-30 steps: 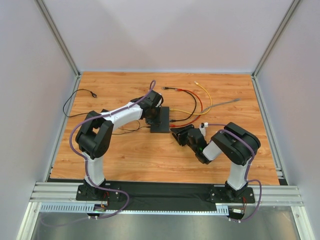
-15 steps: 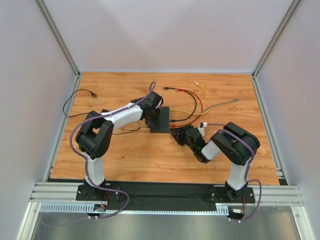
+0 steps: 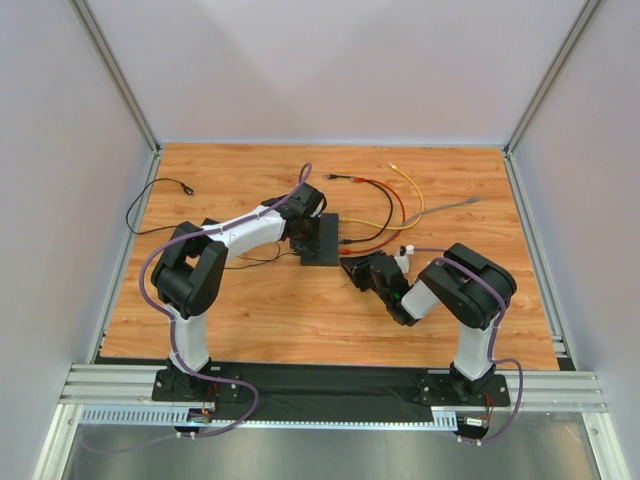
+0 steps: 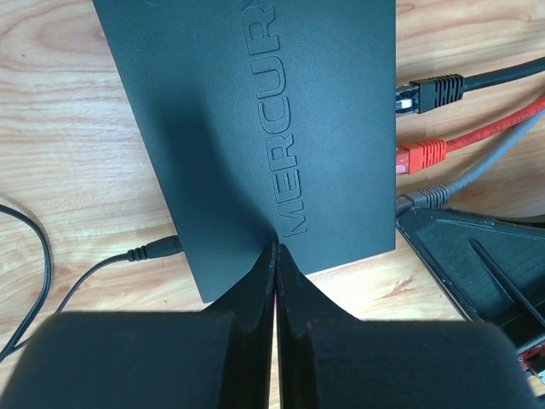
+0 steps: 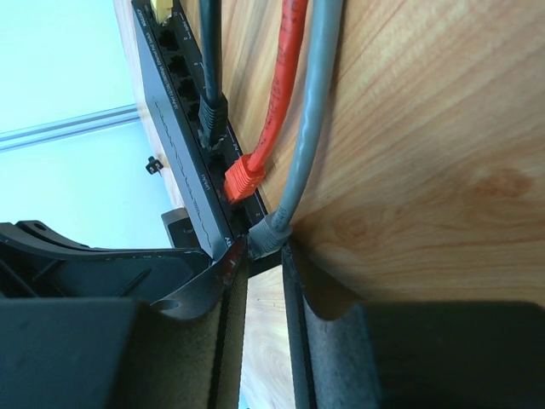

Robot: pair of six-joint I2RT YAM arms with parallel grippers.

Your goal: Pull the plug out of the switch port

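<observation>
The switch (image 3: 322,252) is a flat black box marked MERCURY (image 4: 255,102) in the middle of the table. Black (image 4: 434,89), red (image 4: 421,155) and grey (image 4: 426,198) plugs sit in sockets along its right edge. My left gripper (image 4: 276,249) is shut, its tips resting on the switch top; it also shows in the top view (image 3: 311,234). My right gripper (image 5: 262,256) is at the switch's near right corner (image 3: 350,266), a finger on each side of the grey plug (image 5: 269,233) and closing on it. The red plug (image 5: 242,181) and black plug (image 5: 213,111) sit beside it.
Red (image 3: 396,205), yellow (image 3: 412,187), grey (image 3: 455,205) and black (image 3: 365,184) cables trail from the switch toward the back right. A thin black power lead (image 4: 149,250) enters the switch's left side, and its loop lies at the far left (image 3: 160,190).
My right gripper has edged slightly left toward the switch's socket edge. The left gripper and the switch have not moved.
</observation>
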